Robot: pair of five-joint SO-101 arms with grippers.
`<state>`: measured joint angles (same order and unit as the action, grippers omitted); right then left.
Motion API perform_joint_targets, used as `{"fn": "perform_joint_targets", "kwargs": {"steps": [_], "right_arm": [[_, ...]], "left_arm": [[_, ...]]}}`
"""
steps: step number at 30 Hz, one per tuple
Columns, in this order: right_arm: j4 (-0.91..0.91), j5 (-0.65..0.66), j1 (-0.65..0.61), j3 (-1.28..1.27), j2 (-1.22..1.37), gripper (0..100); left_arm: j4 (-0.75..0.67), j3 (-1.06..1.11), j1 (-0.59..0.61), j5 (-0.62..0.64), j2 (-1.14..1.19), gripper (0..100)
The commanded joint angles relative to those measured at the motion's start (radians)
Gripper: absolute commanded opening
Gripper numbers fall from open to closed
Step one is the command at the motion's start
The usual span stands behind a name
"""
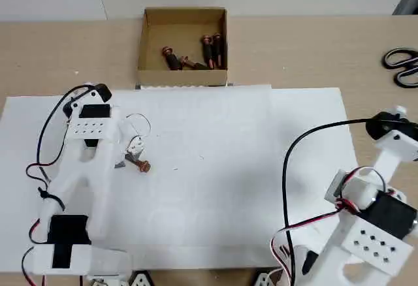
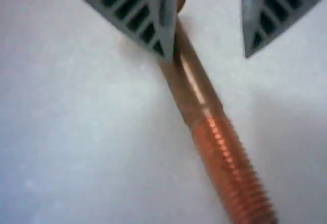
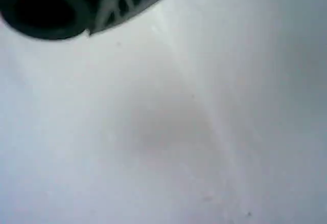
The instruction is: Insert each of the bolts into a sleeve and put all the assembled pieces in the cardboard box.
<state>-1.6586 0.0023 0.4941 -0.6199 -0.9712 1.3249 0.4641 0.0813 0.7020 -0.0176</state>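
Copper bolt (image 2: 204, 106) lies between your left pincer's (image 2: 207, 55) spread fingers (image 2: 138, 9), one against its smooth shank; your right pincer's (image 3: 122, 1) state can't be told.

This looks like a robotics lab bench. Two wired arms (image 1: 88, 168) stand at a wooden table (image 1: 294, 44) with paper (image 1: 222, 188) and scissors (image 1: 401, 66).

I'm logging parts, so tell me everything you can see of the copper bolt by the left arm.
The copper bolt looks metallic and shiny: a head, a smooth shank, then threads at the other end. It lies flat on the white sheet between the fingers of the open left hand, one finger right at its head end.
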Motion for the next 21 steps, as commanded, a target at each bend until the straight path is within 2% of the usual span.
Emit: {"fn": "perform_joint_targets", "kwargs": {"steps": [1, 7, 15, 21], "right_arm": [[0.022, 0.009, 0.007, 0.005, -0.019, 0.6], [0.022, 0.009, 0.007, 0.005, -0.015, 0.6], [0.022, 0.009, 0.007, 0.005, -0.013, 0.6], [0.022, 0.009, 0.007, 0.005, -0.012, 0.6]], "left_arm": [[-0.014, 0.002, -0.002, 0.005, -0.005, 9], [-0.017, -0.004, -0.009, 0.005, -0.005, 9], [-0.008, -0.024, -0.1, 0.008, -0.015, 9], [0.023, -0.068, -0.092, 0.005, -0.012, 9]]}}
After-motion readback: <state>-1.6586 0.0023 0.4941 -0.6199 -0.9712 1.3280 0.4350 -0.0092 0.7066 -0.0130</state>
